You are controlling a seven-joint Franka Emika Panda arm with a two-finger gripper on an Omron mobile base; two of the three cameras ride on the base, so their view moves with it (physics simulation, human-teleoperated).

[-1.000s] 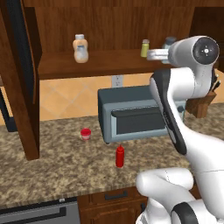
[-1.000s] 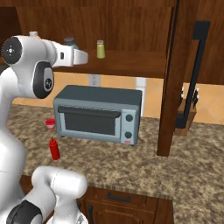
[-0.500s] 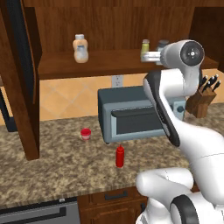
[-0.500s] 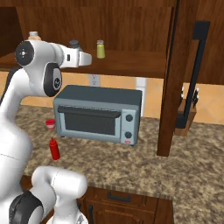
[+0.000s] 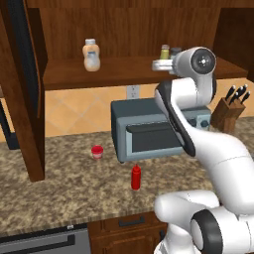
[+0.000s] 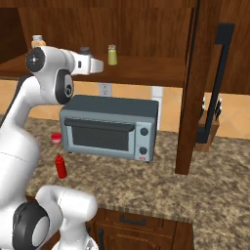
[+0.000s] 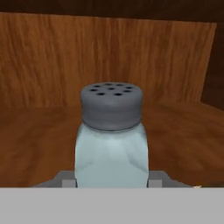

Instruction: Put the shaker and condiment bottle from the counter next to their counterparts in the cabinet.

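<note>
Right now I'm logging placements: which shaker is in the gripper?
The pale blue-grey shaker with the dark cap, clamped upright; the yellow-green shaker stands free on the cabinet shelf.

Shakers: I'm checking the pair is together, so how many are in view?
2. The blue-grey shaker is held by the fingers over the cabinet shelf; the yellow-green shaker stands on that shelf nearby.

The shaker [image 7: 111, 148] has a translucent, glass-like body and a matt grey cap. The cabinet [image 7: 109, 57] is grained wood. The bench [image 5: 64, 193] looks like speckled granite.
</note>
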